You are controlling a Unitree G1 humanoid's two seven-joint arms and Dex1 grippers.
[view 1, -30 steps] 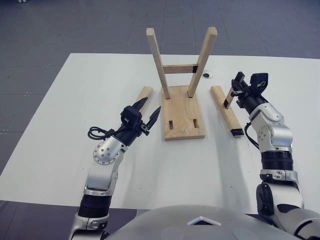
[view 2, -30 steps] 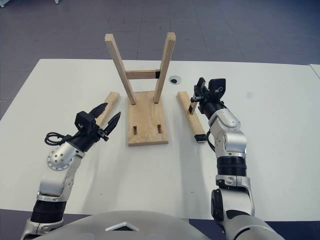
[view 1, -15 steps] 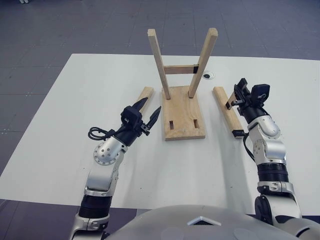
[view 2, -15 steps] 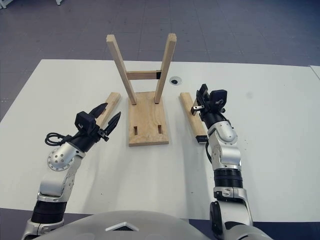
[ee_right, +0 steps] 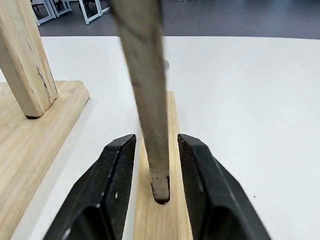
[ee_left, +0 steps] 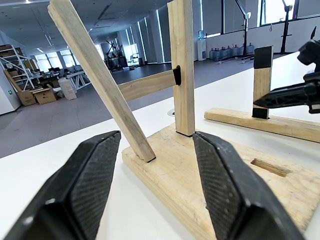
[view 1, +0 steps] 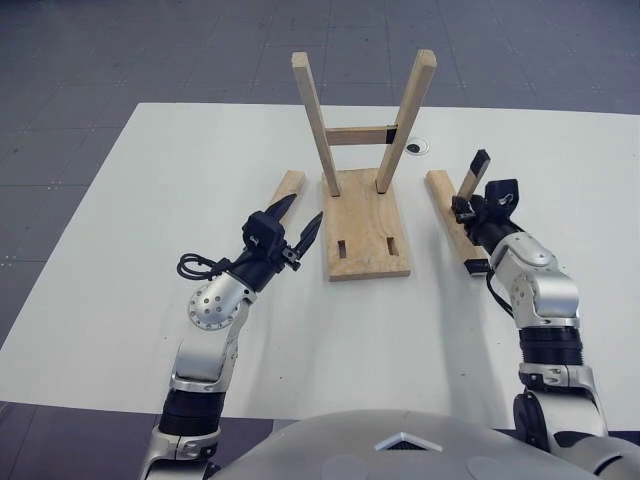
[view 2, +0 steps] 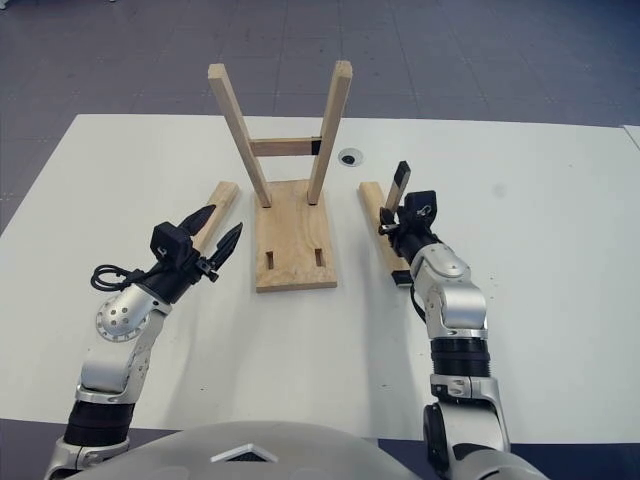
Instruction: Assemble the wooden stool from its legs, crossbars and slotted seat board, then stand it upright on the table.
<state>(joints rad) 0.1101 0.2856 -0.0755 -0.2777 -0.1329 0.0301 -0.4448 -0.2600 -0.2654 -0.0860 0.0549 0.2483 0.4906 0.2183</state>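
Right gripper [view 1: 466, 204] opens around crossbar [view 1: 474, 172] upright on flat leg [view 1: 438, 192]; left gripper [view 1: 305, 208] spread wide near seat board [view 1: 365, 225].

Bright, even light from overhead falls across the white table [view 1: 150, 200], leaving only soft, pale shadows along the seat board [view 1: 366, 228] edges and on the tabletop beneath both arms. In the left wrist view the hall windows [ee_left: 272, 10] burn bright against a dimmer room. Shade gathers between the right gripper [ee_right: 156, 139] fingers, around the crossbar [ee_right: 145, 75] foot.
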